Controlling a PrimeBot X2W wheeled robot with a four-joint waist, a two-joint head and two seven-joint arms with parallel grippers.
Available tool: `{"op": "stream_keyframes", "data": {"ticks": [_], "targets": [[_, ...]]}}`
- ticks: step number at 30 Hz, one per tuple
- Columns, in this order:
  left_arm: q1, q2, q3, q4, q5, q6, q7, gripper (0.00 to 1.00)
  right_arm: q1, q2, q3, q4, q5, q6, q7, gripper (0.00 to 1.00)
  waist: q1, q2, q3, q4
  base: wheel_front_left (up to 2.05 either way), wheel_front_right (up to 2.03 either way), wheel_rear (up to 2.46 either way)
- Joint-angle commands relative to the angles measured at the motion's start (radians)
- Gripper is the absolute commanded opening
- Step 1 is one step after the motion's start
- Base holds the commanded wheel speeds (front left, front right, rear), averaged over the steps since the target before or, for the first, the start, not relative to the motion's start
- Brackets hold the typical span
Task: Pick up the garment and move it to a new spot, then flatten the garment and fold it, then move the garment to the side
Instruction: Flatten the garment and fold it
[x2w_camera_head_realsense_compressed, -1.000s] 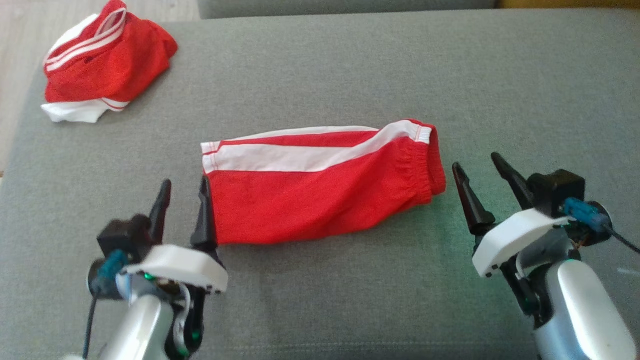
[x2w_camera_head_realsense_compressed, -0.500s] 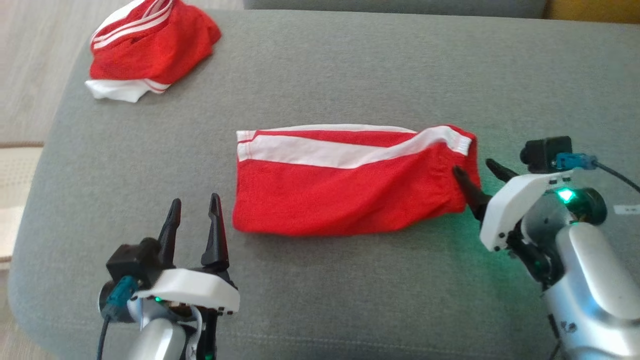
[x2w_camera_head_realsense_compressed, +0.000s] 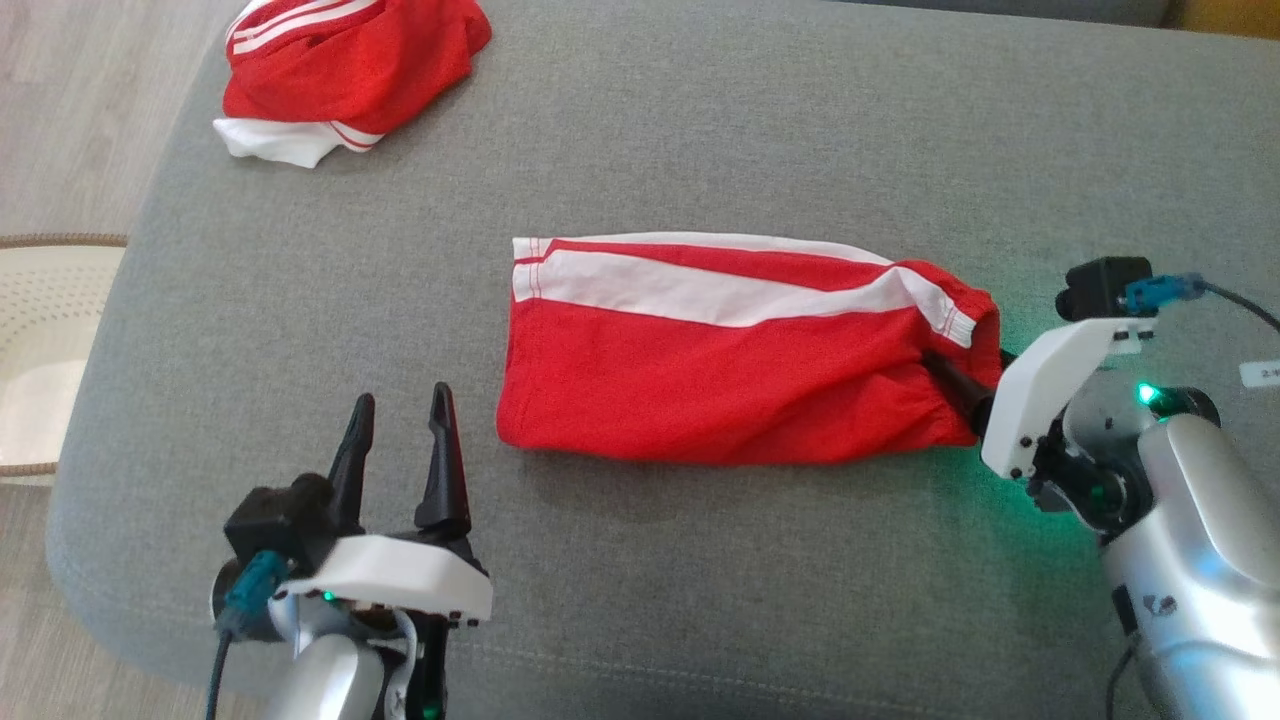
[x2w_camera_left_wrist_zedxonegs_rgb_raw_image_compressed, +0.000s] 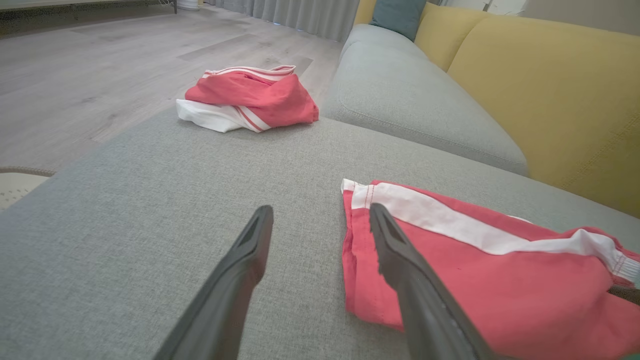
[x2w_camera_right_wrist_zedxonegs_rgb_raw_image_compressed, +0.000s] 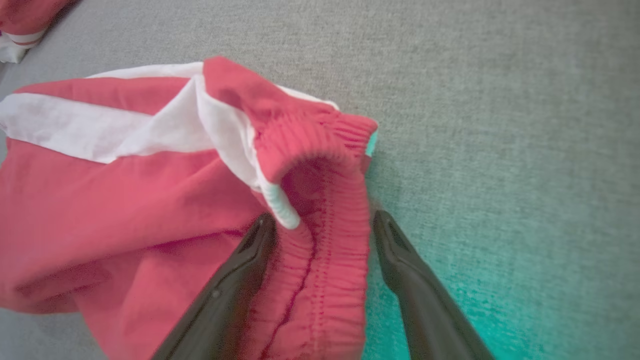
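Note:
The garment is a pair of red shorts with a white side stripe, lying folded lengthwise in the middle of the grey sofa seat. My right gripper is open, and its fingers straddle the elastic waistband at the garment's right end; in the right wrist view the gathered waistband sits between the two fingers of the right gripper. My left gripper is open and holds nothing, a short way left of the hem end. In the left wrist view the left gripper points past the hem corner of the garment.
A second red and white garment lies bunched at the seat's far left corner, also visible as a heap. A pale basket stands on the floor at left. A yellow backrest rises behind the seat. The seat's edge runs close along the left and front.
The head camera has shifted. My right gripper has moved in from beside the garment until its fingers straddle the waistband. My left gripper now stands a little apart from the hem.

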Motion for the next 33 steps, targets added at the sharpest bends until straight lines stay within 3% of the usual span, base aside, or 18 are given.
{"op": "stream_keyframes", "data": {"ticks": [1,2,5,9,11,16,26,29,33], "targets": [[-0.025,0.006,0.043,-0.028,0.01,-0.007,-0.012,1.0,-0.025,-0.002,0.021,-0.015,0.011,-0.001,0.01,1.0,0.0,-0.0001,0.001,0.0,0.0,0.0,0.0],[-0.026,0.005,0.045,-0.028,0.011,-0.008,-0.012,1.0,-0.03,-0.001,0.028,-0.009,0.024,-0.001,0.019,0.93,0.0,-0.0001,0.002,-0.001,0.0,0.0,0.0],[-0.027,0.002,0.05,-0.029,0.017,-0.011,-0.012,1.0,-0.046,-0.001,0.049,0.008,0.058,-0.001,0.044,0.49,0.0,-0.0001,0.004,-0.004,0.0,0.0,0.0],[-0.03,0.001,0.054,-0.033,0.025,-0.013,-0.012,1.0,-0.064,-0.006,0.08,0.022,0.083,-0.001,0.055,0.24,0.0,-0.0001,0.004,-0.012,0.0,0.0,0.0],[-0.03,0.002,0.057,-0.036,0.03,-0.013,-0.012,1.0,-0.075,-0.011,0.086,0.025,0.099,-0.001,0.051,0.0,0.0,-0.0001,0.002,-0.019,0.0,0.0,0.0],[-0.027,0.006,0.058,-0.048,0.039,-0.017,-0.012,1.0,-0.094,-0.059,0.094,0.024,0.123,-0.001,0.049,0.0,0.0,-0.0001,-0.009,-0.055,0.0,0.0,0.0],[-0.018,0.02,0.057,-0.075,0.047,-0.012,-0.009,1.0,-0.071,-0.222,0.029,-0.052,0.155,-0.001,0.089,0.0,0.0,-0.0001,-0.013,-0.155,0.0,0.0,0.0],[-0.022,0.027,0.057,-0.081,0.048,-0.012,-0.005,1.0,-0.06,-0.236,0.007,-0.082,0.164,-0.001,0.103,0.0,0.0,-0.0001,-0.007,-0.18,0.0,0.0,0.0],[-0.03,0.027,0.052,-0.084,0.049,-0.011,-0.001,1.0,-0.033,-0.196,-0.01,-0.127,0.208,-0.001,0.118,0.0,0.0,-0.0001,-0.004,-0.196,0.0,0.0,0.0]]}}
